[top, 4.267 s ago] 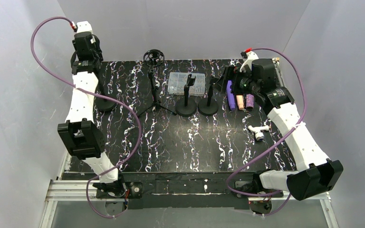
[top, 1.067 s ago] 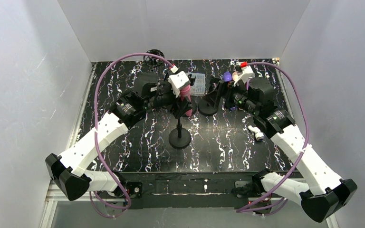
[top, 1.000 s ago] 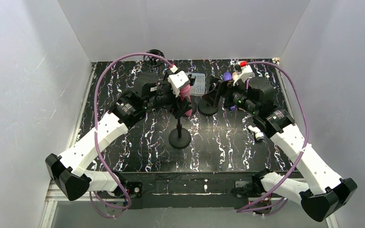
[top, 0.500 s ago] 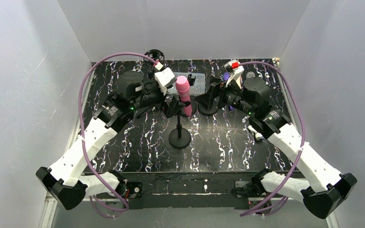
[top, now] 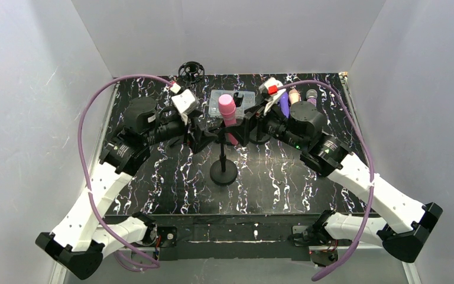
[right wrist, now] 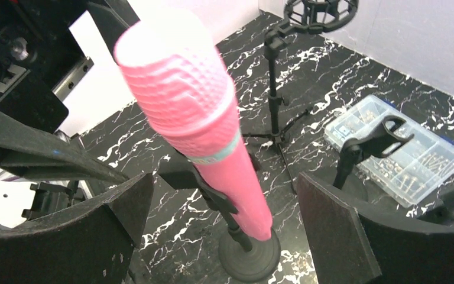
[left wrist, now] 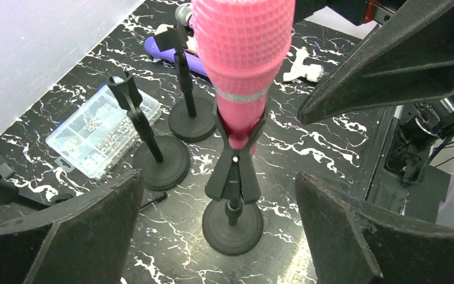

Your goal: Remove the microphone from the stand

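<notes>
Left wrist view gives us the left fingers (left wrist: 71, 236) spread wide and holding nothing. Between them, a little ahead and touching neither, the pink microphone (left wrist: 243, 56) sits head-up in the clip of its stand (left wrist: 234, 177), whose round base rests on the black marbled table (left wrist: 313, 142). Just past the microphone, one of the right fingers (left wrist: 390, 65) reaches in from the opposite side. From the right wrist we see those fingers just as wide apart and empty, with the microphone tilted in the gap between them and clear of both. Farther out beyond the left fingers we find a second stand (left wrist: 161, 168) and a third stand (left wrist: 190, 121), with a clear parts box (left wrist: 94, 133) lying just beside the second. Beyond the right fingers, a tripod stand (right wrist: 275, 100) with a ring mount rises near the wall.
</notes>
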Controlling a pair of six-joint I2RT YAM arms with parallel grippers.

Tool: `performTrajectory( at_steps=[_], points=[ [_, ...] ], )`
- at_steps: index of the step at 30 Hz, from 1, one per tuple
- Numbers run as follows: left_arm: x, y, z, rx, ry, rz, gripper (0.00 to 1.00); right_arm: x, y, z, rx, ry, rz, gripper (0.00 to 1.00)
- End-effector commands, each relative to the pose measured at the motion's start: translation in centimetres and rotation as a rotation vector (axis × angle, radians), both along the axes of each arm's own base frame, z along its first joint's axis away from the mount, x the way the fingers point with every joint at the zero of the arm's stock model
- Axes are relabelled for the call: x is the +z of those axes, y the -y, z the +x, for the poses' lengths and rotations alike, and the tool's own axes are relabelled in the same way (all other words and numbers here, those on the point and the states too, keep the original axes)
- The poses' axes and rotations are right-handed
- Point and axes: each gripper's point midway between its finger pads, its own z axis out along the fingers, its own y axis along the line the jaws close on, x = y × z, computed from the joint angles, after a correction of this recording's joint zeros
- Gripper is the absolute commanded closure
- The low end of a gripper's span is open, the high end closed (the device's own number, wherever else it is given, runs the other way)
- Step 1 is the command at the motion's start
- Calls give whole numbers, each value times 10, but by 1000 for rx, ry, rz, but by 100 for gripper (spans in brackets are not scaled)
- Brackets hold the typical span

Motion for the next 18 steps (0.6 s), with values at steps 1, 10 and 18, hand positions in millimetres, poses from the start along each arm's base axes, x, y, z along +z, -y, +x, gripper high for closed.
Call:
performTrajectory(
  at_steps=[1,10,18],
  points=[
    [1,-2,-15,-25,-14,-53,2,43,-11,2,-45,143,36,0],
    [-18,-4,-18,-3,-11,-114,2,47,-41,-2,-135,244,-43,0],
    [-28,-3,-19,-10,10,-144,4,57,-40,-3,-240,301,-40,2]
  ],
)
